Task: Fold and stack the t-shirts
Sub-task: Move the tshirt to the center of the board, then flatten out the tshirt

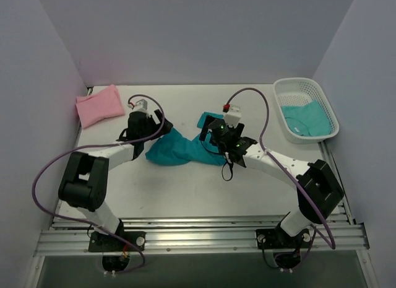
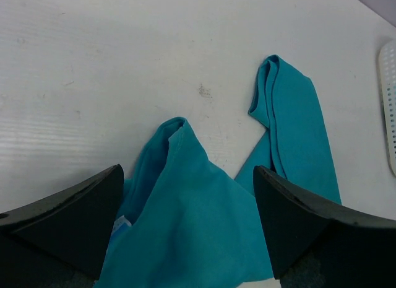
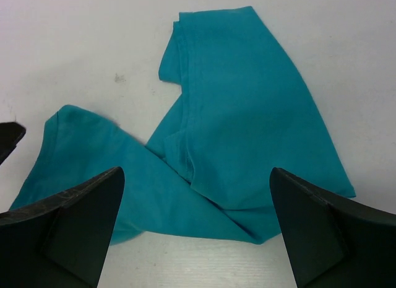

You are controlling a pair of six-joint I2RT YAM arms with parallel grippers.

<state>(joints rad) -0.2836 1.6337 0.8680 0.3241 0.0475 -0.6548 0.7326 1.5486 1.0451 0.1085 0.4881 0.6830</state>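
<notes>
A crumpled teal t-shirt (image 1: 179,148) lies flat in the middle of the table. My left gripper (image 1: 159,128) hangs over its left end, open, with the cloth (image 2: 198,226) spread loose between the fingers (image 2: 68,220). My right gripper (image 1: 213,136) is over the shirt's right end, also open, and the twisted cloth (image 3: 247,114) lies beneath it untouched. A folded pink t-shirt (image 1: 99,105) rests at the back left. More teal t-shirts (image 1: 303,117) lie in the basket.
The white mesh basket (image 1: 329,113) stands at the back right, and its rim (image 2: 388,102) shows at the edge of the left wrist view. Walls close the table on three sides. Purple cables loop over both arms.
</notes>
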